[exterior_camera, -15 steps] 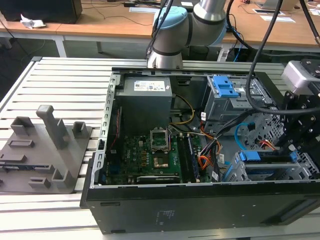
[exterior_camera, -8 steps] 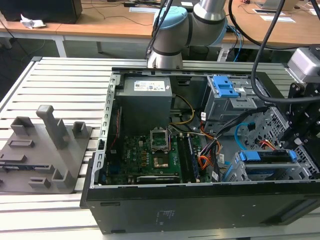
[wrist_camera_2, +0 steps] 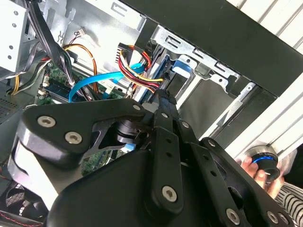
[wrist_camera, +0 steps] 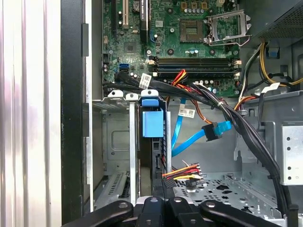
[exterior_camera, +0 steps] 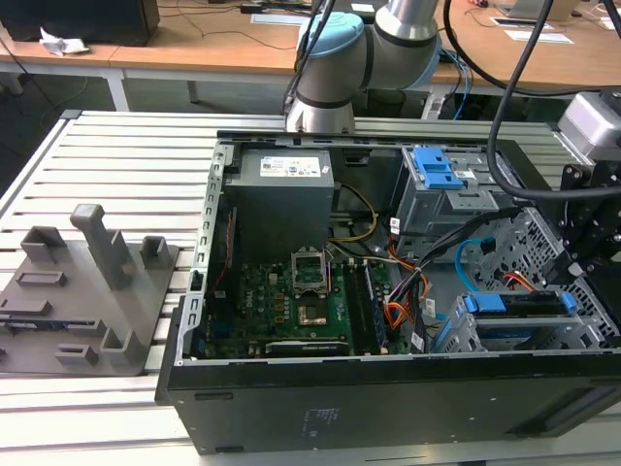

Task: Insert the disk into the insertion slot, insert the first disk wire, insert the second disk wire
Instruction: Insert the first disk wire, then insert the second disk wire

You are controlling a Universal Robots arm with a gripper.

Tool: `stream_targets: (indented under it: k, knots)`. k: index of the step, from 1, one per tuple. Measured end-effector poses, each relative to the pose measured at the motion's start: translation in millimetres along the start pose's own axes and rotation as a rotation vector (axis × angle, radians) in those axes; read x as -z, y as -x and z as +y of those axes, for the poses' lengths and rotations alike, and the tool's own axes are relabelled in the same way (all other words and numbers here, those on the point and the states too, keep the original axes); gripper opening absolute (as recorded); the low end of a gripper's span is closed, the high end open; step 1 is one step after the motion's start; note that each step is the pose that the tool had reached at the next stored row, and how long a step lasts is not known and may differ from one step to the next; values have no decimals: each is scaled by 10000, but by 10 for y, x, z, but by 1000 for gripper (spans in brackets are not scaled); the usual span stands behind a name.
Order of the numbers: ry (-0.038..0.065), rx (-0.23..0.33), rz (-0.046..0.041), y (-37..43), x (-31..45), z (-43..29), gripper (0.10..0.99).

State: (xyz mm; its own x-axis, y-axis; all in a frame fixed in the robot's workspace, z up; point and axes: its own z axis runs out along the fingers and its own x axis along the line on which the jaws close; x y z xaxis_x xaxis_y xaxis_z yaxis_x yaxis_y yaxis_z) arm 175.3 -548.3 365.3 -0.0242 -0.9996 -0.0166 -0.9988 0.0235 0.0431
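Seemingly seating first disk wire point(wrist_camera: 184, 171) into disk point(wrist_camera: 151, 124), already in insertion slot point(wrist_camera: 132, 142), pincer point(wrist_camera_2: 163, 105) narrow on its plug; calls for straight, square push.

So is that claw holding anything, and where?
Cannot tell: the gripper sits at the black plug of the red-and-yellow wires, by the disk, but the contact itself is hidden.

The silver-grey robot arm with pale blue joint caps point(exterior_camera: 335, 49) stands at the exterior view's top centre. Its silver-grey wrist point(exterior_camera: 592, 233) sits at the right edge, seemingly angled downward, carrying the black linkage gripper point(wrist_camera_2: 161, 106).
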Motion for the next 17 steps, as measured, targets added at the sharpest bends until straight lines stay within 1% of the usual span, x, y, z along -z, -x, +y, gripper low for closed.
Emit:
stream_targets:
  k: [2, 3, 4, 12, 17]
  knots:
    - [-1, -1, 1, 0, 1, 8, 106]
    - [0, 0, 1, -1, -1, 43, 106]
    - [0, 1, 0, -2, -4, 99, 106]
    - [0, 0, 0, -8, -13, 307, 106]
    - [-1, 0, 1, -8, -13, 309, 106]
